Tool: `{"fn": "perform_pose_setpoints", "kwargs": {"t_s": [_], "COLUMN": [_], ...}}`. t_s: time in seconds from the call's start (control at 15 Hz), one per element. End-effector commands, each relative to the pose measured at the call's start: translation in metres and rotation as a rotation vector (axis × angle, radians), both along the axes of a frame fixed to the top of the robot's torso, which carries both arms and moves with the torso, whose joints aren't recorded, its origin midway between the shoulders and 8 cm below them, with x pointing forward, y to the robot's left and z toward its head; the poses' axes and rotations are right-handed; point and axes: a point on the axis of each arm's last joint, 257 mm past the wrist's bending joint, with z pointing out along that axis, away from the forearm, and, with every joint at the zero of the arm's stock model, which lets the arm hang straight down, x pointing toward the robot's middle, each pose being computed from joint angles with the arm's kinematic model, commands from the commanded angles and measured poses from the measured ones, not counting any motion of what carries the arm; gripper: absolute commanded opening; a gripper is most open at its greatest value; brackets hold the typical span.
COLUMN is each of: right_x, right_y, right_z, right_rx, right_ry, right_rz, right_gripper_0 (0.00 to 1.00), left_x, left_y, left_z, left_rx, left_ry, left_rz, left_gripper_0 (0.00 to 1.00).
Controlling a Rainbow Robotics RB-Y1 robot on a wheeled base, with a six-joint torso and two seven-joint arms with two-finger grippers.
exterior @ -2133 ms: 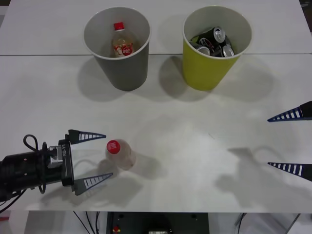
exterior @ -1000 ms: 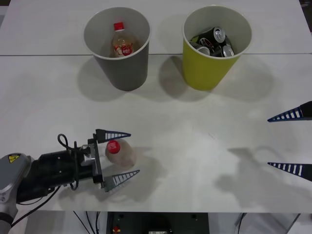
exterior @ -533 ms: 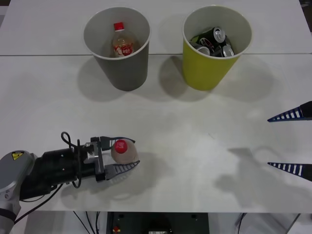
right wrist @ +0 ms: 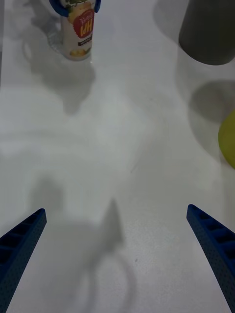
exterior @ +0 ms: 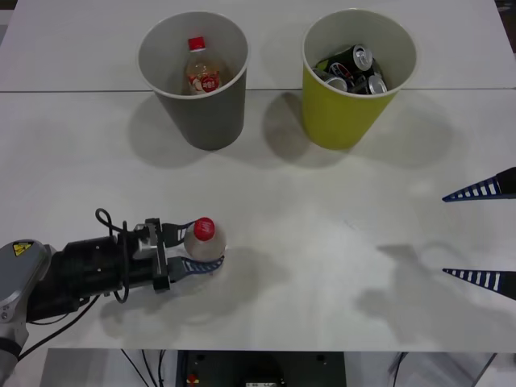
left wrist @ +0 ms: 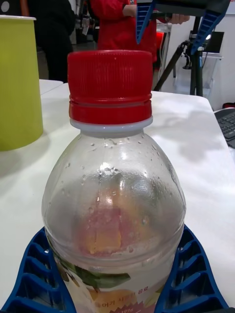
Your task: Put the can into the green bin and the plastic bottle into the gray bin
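The plastic bottle (exterior: 204,245) stands upright near the table's front left, clear with a red cap and a white-and-orange label (right wrist: 79,30). My left gripper (exterior: 196,247) is shut on the plastic bottle, its blue fingers (left wrist: 193,274) wrapped around the body (left wrist: 113,205). The gray bin (exterior: 193,76) at the back left holds another red-capped bottle (exterior: 201,71). The green bin (exterior: 355,76) at the back right holds several cans (exterior: 353,68). My right gripper (exterior: 484,234) hangs open at the right edge, with nothing between its fingers (right wrist: 22,242).
The white table (exterior: 322,234) stretches bare between the bottle and the two bins. Behind the table, in the left wrist view, stand people and a tripod (left wrist: 196,63).
My left gripper moved in around the bottle and shut on it. The bottle shifted slightly right with the fingers. The right arm stayed still.
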Motion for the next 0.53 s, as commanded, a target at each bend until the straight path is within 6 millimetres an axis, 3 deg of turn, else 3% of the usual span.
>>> {"fn": "perform_pose_setpoints", "kwargs": {"t_s": [0.07, 0.53], "right_x": [0.0, 0.0], "right_y": [0.0, 0.0], "right_z": [0.0, 0.0], "right_rx": [0.0, 0.0], "right_ry": [0.0, 0.0], "right_rz": [0.0, 0.0], "right_gripper_0": [1.0, 1.0], "left_x": [0.008, 0.028], "left_y": [0.013, 0.072], "left_z": [0.017, 0.052], "left_rx": [-0.008, 0.176], "left_ry": [0.073, 0.292], "left_rz": [0.026, 0.185], "left_gripper_0": [0.0, 0.0]}}
